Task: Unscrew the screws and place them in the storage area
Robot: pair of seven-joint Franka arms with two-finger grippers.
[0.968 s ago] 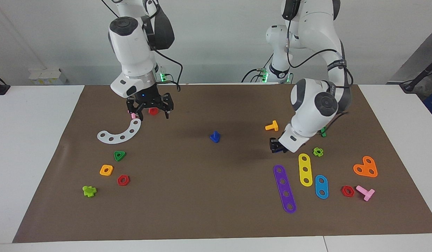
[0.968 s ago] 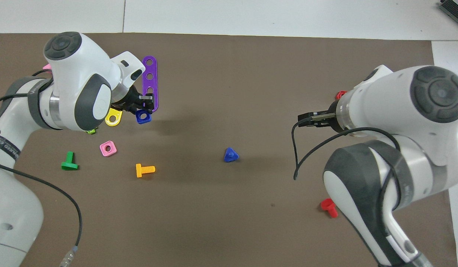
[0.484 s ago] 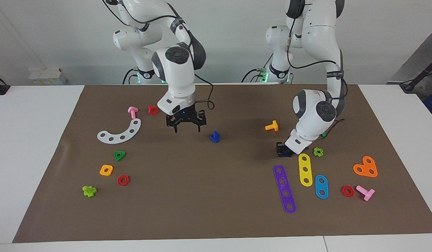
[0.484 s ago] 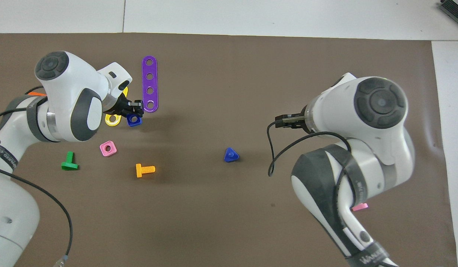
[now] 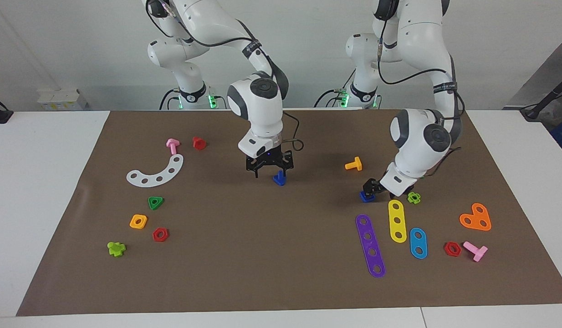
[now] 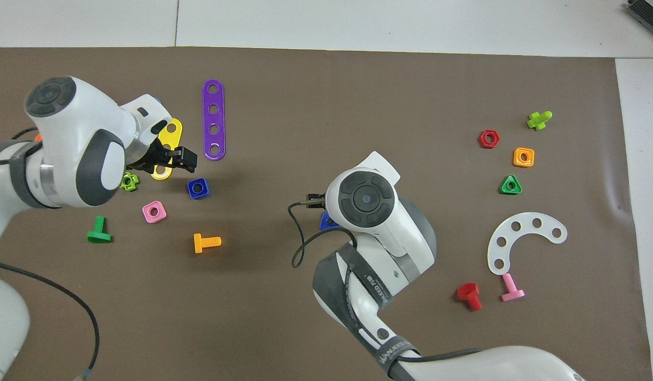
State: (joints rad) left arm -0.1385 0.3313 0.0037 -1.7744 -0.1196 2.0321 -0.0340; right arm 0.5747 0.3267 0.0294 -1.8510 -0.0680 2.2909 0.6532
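**Right gripper over the blue bolt at mid-mat**

Biggest first: the brown paper mat [image 5: 281,273] fills the frame, and my two arms come down from the top of the facing view. My right gripper [image 5: 269,171] hangs at frame centre, fingers spread apart over the dark-blue bolt [image 5: 278,178], which stands on its wide head at the middle of the mat. I cannot tell whether the tips touch it. In the overhead view my own wrist covers most of that bolt.

My left gripper [image 5: 371,187] sits low at centre-right of the facing view, just above the blue square nut [image 5: 364,196]; overhead, its fingers [image 6: 184,157] are released and the nut [image 6: 198,188] lies free just beside them.

Lower right of the facing view: the purple strip [image 5: 370,246], then the yellow strip [image 5: 397,221].

Lower left: the storage area [image 5: 146,214], bare mat between the green triangular nut [image 5: 155,202], the orange square nut [image 5: 138,221] and the red hexagonal nut [image 5: 160,234], well apart from the bolt.
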